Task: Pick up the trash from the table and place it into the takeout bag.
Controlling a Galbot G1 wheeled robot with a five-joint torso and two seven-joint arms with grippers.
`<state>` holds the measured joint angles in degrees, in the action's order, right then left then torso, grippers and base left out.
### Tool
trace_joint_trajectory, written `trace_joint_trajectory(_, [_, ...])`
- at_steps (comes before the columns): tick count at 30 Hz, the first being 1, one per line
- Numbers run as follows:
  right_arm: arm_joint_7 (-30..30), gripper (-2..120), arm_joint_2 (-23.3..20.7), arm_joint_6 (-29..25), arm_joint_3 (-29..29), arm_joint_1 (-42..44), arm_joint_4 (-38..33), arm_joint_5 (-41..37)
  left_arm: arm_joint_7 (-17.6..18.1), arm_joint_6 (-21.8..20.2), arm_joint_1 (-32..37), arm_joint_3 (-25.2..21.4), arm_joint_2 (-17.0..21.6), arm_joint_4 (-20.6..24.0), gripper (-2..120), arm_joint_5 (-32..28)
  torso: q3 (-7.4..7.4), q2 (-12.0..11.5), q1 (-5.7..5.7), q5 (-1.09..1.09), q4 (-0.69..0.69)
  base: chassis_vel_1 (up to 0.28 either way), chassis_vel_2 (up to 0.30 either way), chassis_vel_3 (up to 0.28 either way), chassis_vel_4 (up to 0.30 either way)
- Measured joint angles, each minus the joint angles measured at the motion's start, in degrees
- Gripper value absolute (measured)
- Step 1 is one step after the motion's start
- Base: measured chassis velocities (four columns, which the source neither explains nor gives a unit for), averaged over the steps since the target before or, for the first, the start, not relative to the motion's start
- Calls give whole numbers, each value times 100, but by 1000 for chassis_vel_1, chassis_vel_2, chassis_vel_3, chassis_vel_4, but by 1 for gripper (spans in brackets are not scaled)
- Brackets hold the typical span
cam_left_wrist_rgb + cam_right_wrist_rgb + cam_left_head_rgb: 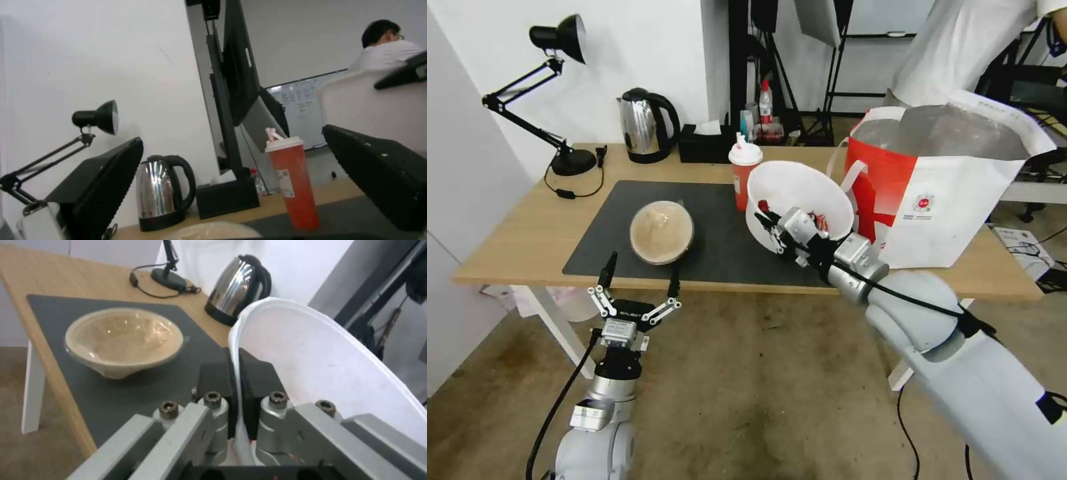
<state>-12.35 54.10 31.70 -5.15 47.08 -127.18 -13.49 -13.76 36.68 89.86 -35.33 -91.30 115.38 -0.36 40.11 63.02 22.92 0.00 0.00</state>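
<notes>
My right gripper [770, 229] is pinched on the near rim of the tipped white bowl [800, 193], the takeout bag [940, 180] just beyond to my right, while my left gripper [639, 277] waits spread wide before the table [527, 233].

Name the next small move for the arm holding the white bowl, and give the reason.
Probably carry it right and up, over the bag's open mouth. The right gripper is shut on the white bowl's rim; the bowl is tilted, shells still inside, and sits beside the bag but below its top edge. The left gripper is open, near the table edge.
</notes>
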Motion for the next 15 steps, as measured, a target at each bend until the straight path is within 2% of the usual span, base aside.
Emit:
trace_joint_trajectory(4, [-156, 0, -177, -7, -42, -172, -111, -134, 4, -1, -20, 21, -2, -64, 100, 4, 0, 0, 0, 0, 0, 0, 0, 0, 0])
trace_joint_trajectory(15, [-208, 0, -220, -32, -42, -626, -135, -277, 8, 1, -39, 54, -5, -153, 100, 10, 0, 0, 0, 0, 0, 0, 0, 0, 0])
